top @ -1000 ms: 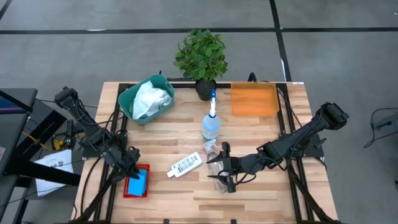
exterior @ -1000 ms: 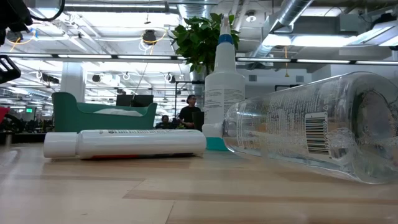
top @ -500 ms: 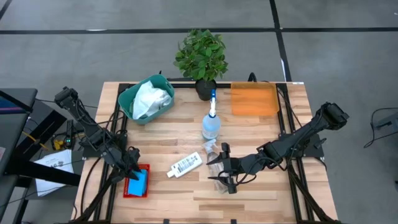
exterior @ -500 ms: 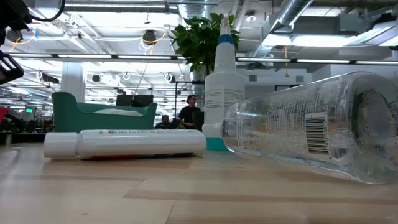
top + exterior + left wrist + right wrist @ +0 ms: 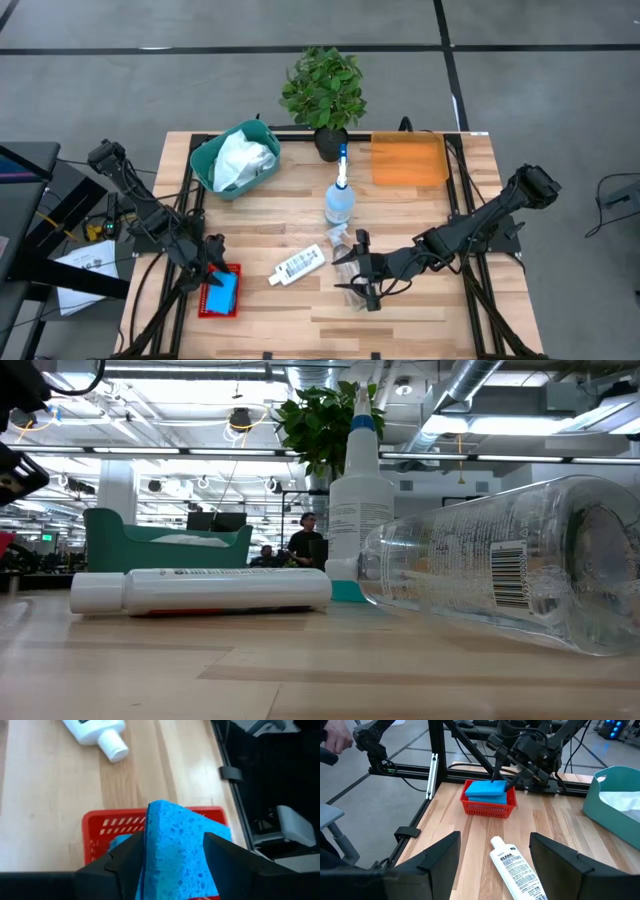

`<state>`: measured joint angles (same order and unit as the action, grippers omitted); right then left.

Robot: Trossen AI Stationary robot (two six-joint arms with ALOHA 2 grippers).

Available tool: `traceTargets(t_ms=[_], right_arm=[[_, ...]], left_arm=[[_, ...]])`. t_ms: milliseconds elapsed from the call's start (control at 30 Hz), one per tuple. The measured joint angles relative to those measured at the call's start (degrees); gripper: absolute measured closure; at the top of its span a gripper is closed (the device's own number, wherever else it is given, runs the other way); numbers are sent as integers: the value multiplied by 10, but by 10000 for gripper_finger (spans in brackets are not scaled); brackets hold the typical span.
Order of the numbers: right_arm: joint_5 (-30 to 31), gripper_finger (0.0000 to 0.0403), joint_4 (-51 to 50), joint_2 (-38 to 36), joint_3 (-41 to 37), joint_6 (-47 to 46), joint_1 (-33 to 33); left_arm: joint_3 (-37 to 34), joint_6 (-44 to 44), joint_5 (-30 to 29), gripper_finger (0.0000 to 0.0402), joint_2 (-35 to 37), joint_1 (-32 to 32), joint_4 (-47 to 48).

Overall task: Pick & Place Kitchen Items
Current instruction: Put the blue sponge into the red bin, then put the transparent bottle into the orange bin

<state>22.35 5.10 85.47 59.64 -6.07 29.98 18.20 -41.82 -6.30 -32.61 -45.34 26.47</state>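
Note:
A blue sponge (image 5: 175, 855) lies in the red basket (image 5: 95, 827) at the near left, one end raised. My left gripper (image 5: 214, 264) hangs over it, open, a finger on either side of that end. A white labelled bottle (image 5: 300, 264) rests on its side at mid-table. Beside it a clear plastic bottle (image 5: 500, 570) also lies on its side, under my right gripper (image 5: 362, 272), which is open and holds nothing. A spray bottle (image 5: 340, 200) stands upright farther back. A white cloth (image 5: 240, 158) sits in the teal bin (image 5: 205, 160). My left gripper comes at the blue sponge's raised end (image 5: 165, 820) slanting down from the table's left side, with its fingers (image 5: 127, 860) on either side. Whether they touch the sponge, I cannot tell. The sponge rests in the red basket (image 5: 487, 806).
A leafy plant (image 5: 322, 90) in a black pot stands at the far edge. An orange tray (image 5: 408, 160) lies at the far right. Black frame rails run along both sides of the table. A person's hand (image 5: 335, 735) shows beyond the table's left side.
My left gripper has opened over the red basket and rolled a little, staying in place. The blue sponge stays in the basket. My right gripper has kept still.

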Motion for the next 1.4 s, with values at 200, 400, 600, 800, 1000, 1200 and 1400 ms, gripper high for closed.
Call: traceTargets(t_ms=[200, 400, 600, 800, 1000, 1200, 1400], right_arm=[[0, 171, 0, 0, 0, 0, 0], [0, 171, -1, 0, 0, 0, 0], [0, 171, -4, 0, 0, 0, 0], [0, 171, -4, 0, 0, 0, 0], [0, 171, -4, 0, 0, 3, -1], [0, 171, -15, 0, 0, 5, -1], [0, 171, -23, 0, 0, 5, 0]], left_arm=[[0, 15, -12, 196, 0, 0, 6], [0, 28, -12, 196, 0, 0, 7], [0, 46, -27, 196, 0, 0, 3], [0, 72, -27, 196, 0, 0, -24], [0, 104, -38, 196, 0, 0, -40], [0, 147, -60, 196, 0, 0, -60], [0, 152, -87, 196, 0, 0, -80]])
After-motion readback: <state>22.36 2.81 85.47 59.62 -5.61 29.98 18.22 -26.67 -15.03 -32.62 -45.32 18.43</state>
